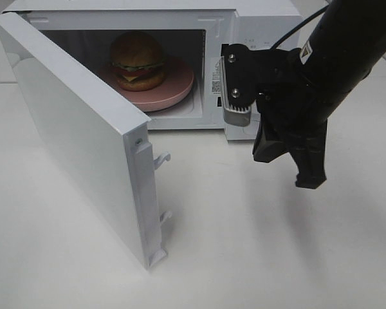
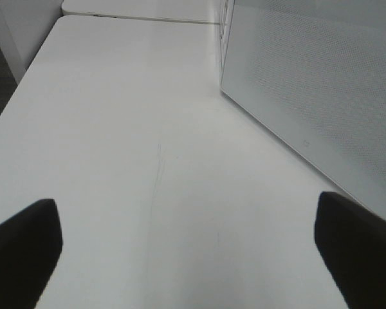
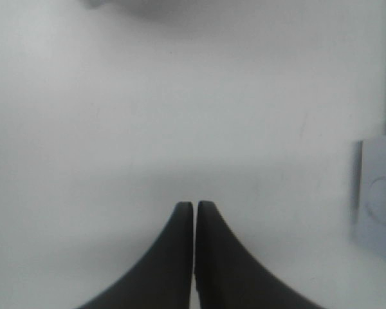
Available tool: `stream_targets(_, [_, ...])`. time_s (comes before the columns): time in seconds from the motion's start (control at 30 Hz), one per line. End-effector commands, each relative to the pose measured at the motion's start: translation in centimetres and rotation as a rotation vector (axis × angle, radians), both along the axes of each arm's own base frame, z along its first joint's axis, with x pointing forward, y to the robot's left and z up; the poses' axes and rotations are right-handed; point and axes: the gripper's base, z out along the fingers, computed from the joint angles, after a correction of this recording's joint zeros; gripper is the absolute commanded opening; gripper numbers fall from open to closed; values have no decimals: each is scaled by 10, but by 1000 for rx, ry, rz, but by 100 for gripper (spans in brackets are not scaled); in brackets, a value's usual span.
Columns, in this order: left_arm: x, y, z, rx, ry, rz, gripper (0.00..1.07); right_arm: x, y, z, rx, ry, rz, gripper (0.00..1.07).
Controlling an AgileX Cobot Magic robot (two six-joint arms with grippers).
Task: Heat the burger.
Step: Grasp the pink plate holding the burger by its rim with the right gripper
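The burger (image 1: 139, 59), with a brown bun, lettuce and cheese, sits on a round pink plate (image 1: 177, 90) inside the white microwave (image 1: 264, 19). The microwave's door (image 1: 71, 129) is swung wide open toward the front left. My right gripper (image 1: 289, 168) hangs above the table just in front of the microwave's control panel. It is shut, and its black fingertips (image 3: 194, 205) press together with nothing between them. My left gripper (image 2: 186, 257) is open and empty over the bare table (image 2: 116, 129), outside the exterior high view. The outer face of the door (image 2: 315, 77) stands beside it.
The open door reaches far across the left half of the white table (image 1: 244, 244), latch hooks (image 1: 162, 157) pointing right. A grey panel (image 3: 379, 206) shows at the edge of the right wrist view.
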Motion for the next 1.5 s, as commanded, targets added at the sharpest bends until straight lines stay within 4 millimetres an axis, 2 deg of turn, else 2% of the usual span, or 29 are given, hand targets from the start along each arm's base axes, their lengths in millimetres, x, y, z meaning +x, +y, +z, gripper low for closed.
stream_targets(0.03, [-2, -1, 0, -8, -27, -1, 101, 2, -3, 5, -84, -80, 313, 4])
stream_targets(0.07, [-2, -1, 0, -8, -27, -1, 101, 3, -4, 5, -116, -105, 405, 4])
stream_targets(0.17, [-2, -1, 0, -8, -27, -1, 101, 4, -6, 5, -158, -131, 485, 4])
stream_targets(0.4, [-2, -1, 0, -8, -27, -1, 101, 10, -6, 6, -202, -197, 510, 7])
stream_targets(0.5, [-2, -1, 0, -8, -27, -1, 101, 12, -5, 7, -195, -234, 510, 13])
stream_targets(0.57, [-2, -1, 0, -8, -27, -1, 101, 16, -2, 9, -168, -283, 476, 28])
stream_targets(0.6, [-2, -1, 0, -8, -27, -1, 101, 16, -2, 9, -168, -283, 476, 28])
stream_targets(0.63, [-2, -1, 0, -8, -27, -1, 101, 19, 0, 11, -145, -316, 445, 46])
stream_targets(0.67, [-2, -1, 0, -8, -27, -1, 101, 19, 0, 11, -145, -316, 445, 46])
stream_targets(0.7, [-2, -1, 0, -8, -27, -1, 101, 20, 0, 11, -136, -328, 433, 56])
stream_targets(0.73, [-2, -1, 0, -8, -27, -1, 101, 22, 2, 13, -118, -350, 410, 75])
stream_targets(0.77, [-2, -1, 0, -8, -27, -1, 101, 22, 2, 13, -118, -350, 410, 75])
stream_targets(0.8, [-2, -1, 0, -8, -27, -1, 101, 23, 2, 12, -104, -353, 380, 91])
stream_targets(0.83, [-2, -1, 0, -8, -27, -1, 101, 23, 2, 12, -101, -350, 372, 97])
stream_targets(0.87, [-2, -1, 0, -8, -27, -1, 101, 23, 2, 12, -101, -350, 372, 97])
stream_targets(0.9, [-2, -1, 0, -8, -27, -1, 101, 24, 3, 9, -105, -340, 373, 102])
stream_targets(1.1, [-2, -1, 0, -8, -27, -1, 101, 31, 8, 0, -102, -352, 376, 99])
stream_targets(1.33, [-2, -1, 0, -8, -27, -1, 101, 44, 36, -3, -90, -405, 434, 94])
stream_targets(1.5, [-2, -1, 0, -8, -27, -1, 101, 56, 47, -7, -88, -419, 444, 93])
